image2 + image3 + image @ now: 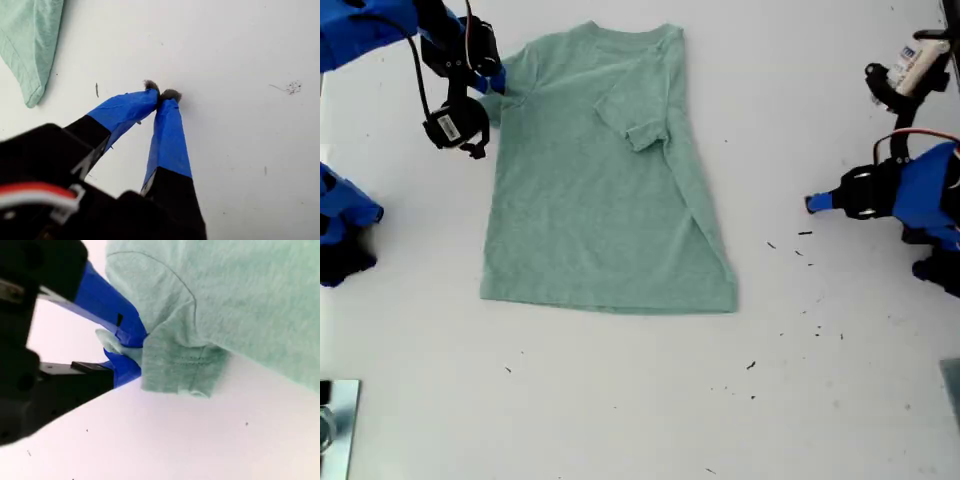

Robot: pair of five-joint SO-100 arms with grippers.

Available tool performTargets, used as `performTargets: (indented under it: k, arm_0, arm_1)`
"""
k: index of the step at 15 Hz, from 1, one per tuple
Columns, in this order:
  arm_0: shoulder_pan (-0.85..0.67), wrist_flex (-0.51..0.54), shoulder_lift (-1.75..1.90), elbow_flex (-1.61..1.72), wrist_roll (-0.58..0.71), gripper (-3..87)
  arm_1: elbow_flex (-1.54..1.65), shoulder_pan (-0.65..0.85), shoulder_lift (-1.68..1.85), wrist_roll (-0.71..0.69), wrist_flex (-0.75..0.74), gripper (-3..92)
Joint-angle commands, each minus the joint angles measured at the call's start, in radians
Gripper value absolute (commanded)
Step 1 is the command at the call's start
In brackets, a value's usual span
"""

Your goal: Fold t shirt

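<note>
The broad white tabletop (620, 400) carried everything, and on it the small pale sage-green cotton t shirt (600, 200) lay spread flat, neck away from the exterior camera. One sleeve was already turned in over the chest, so I judged the fold was partway along, with the other sleeve in hand.

My second gripper (131, 351), blue-taped and black-bodied, sat at that other sleeve. Its fingers (120, 325) were closed on a bunched bit of the sleeve's hem, the cloth wrinkling just beside them, presumably to carry it inward.

My first gripper (162, 94) hung well apart from the shirt over bare tabletop, likely keeping out of the way. Its fingers (167, 135) were pressed together at their grey tips, holding nothing.
</note>
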Motion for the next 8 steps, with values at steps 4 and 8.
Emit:
performTargets:
  k: [4, 8]
  arm_0:
    - [0.098, 0.014, 0.413, -0.005, -0.034, -0.3]
    - [0.344, -0.133, 0.308, -0.161, -0.046, -0.3]
  arm_1:
    - [0.034, -0.002, 0.014, 0.005, 0.003, 2.4]
    - [0.035, -0.002, 0.014, 0.008, 0.003, 2.4]
